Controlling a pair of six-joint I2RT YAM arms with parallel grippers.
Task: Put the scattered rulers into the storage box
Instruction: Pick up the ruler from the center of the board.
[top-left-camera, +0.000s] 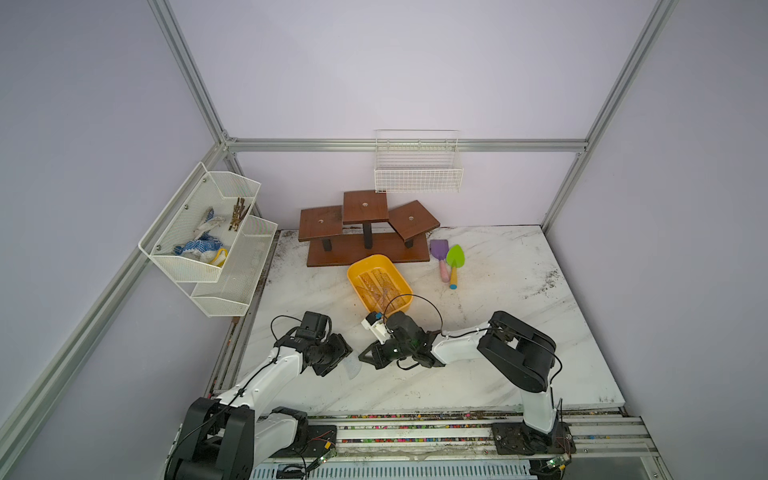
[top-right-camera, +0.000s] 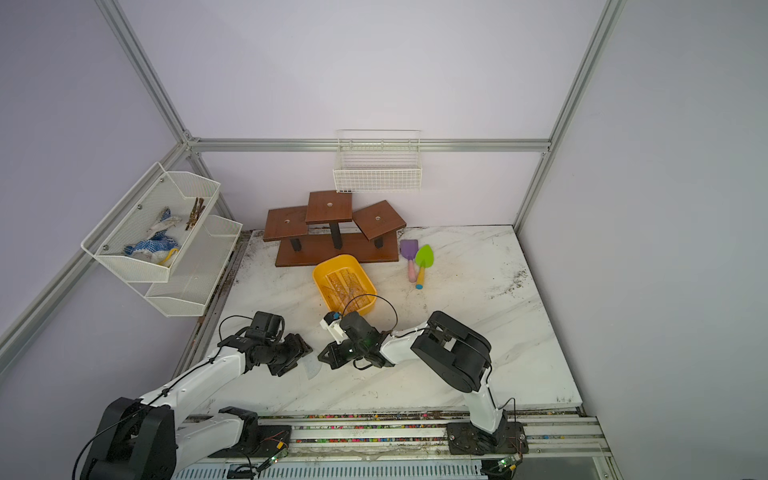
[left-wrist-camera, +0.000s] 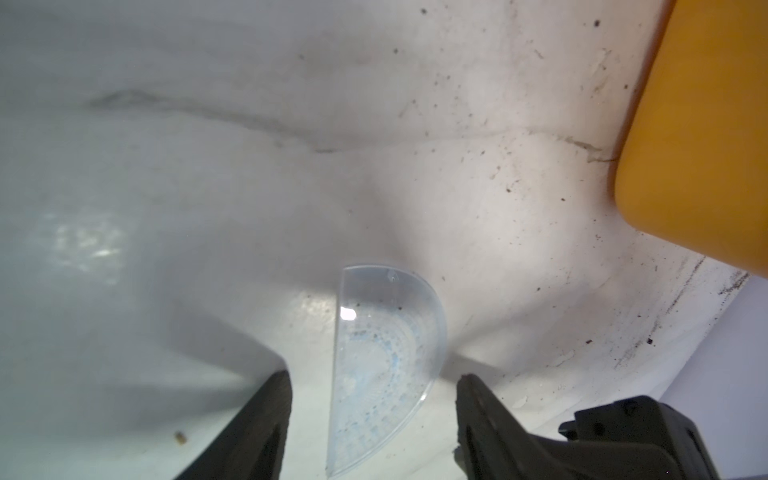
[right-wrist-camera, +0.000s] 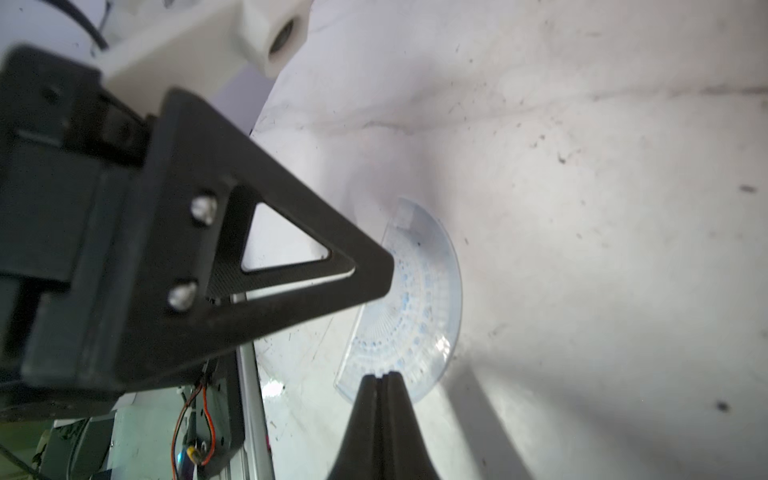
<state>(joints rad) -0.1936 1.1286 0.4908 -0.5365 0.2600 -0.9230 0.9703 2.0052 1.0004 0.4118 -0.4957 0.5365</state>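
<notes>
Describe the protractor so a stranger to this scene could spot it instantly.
On the white marble table, look nearer the robot than the yellow tub. The protractor sits there between the left end effector and the right end effector: a clear, bluish half-circle, unlike the long rulers in the tub.

The left gripper (left-wrist-camera: 374, 376) is black. The half-round ruler (left-wrist-camera: 386, 357) between its tips is see-through with pale blue marks. Beyond it, the box (left-wrist-camera: 698, 124) is yellow. The table (left-wrist-camera: 415, 104) is white with grey streaks and dark specks.
</notes>
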